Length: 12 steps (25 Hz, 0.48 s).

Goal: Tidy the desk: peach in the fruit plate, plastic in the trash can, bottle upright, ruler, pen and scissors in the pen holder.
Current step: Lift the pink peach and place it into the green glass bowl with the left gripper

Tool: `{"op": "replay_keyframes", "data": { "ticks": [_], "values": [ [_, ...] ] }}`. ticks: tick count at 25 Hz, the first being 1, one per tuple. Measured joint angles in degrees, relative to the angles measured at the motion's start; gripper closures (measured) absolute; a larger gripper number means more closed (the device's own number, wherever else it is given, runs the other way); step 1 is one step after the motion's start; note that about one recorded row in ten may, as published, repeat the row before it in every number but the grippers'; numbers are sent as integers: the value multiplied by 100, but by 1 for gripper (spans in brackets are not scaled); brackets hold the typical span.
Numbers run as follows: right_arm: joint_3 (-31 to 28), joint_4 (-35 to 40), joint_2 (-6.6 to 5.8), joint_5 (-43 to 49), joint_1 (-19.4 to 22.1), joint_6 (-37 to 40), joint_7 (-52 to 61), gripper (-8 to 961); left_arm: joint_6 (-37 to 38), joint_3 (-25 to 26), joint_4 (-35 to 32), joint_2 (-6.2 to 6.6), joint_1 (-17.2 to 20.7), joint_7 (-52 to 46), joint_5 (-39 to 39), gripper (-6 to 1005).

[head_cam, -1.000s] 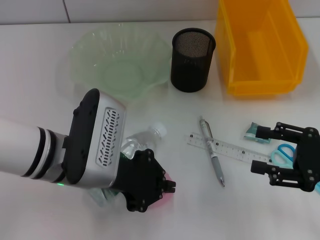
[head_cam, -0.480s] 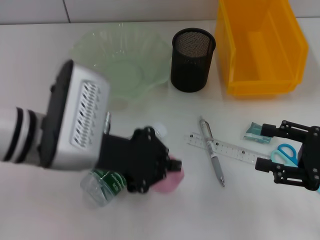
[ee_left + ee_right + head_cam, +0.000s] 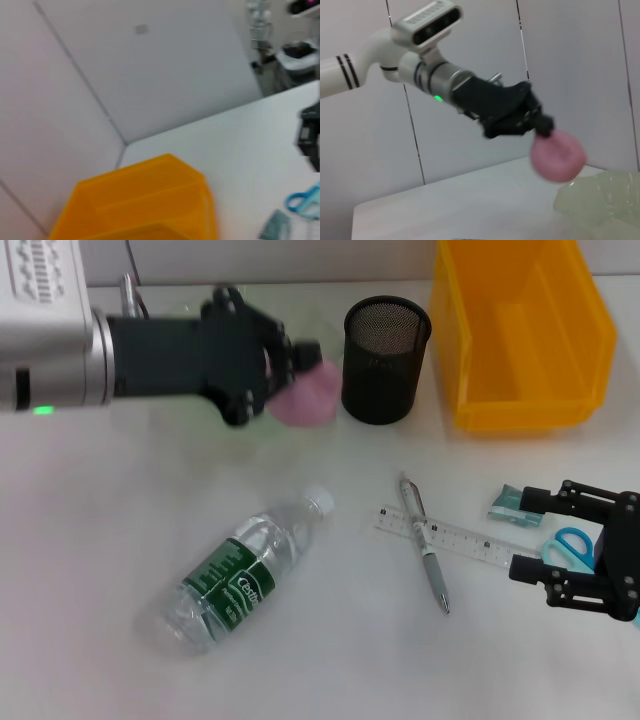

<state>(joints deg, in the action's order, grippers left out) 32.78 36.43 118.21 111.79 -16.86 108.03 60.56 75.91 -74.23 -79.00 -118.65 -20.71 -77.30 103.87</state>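
Your left gripper (image 3: pixel 300 365), upper left of the head view, is clamped on the pink peach (image 3: pixel 305 398), which hangs above the green fruit plate (image 3: pixel 600 202); lower it over the plate's centre before letting go. Mind the mesh pen holder (image 3: pixel 386 358) just beside it. Right gripper (image 3: pixel 560 540) hangs spread and empty at lower right.

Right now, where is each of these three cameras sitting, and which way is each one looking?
Head view: sits up on the robot, looking down at the white desk; both arms show, the left gripper holding the pink peach, the right gripper low over the blue-handled scissors.
Left wrist view: rides the left arm, facing the orange plastic bin and the wall; none of its own fingers show.
Right wrist view: rides the right arm, looking across at the left gripper and peach above the pale green glass fruit plate.
Shared: head and left wrist both see the bin.
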Motion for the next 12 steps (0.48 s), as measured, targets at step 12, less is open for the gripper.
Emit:
{"op": "replay_keyframes", "data": {
  "ticks": [12],
  "values": [
    [0, -4, 62, -8, -12, 4, 0, 196, -2197, 667, 2809, -17, -1447, 510, -116, 937]
  ]
}}
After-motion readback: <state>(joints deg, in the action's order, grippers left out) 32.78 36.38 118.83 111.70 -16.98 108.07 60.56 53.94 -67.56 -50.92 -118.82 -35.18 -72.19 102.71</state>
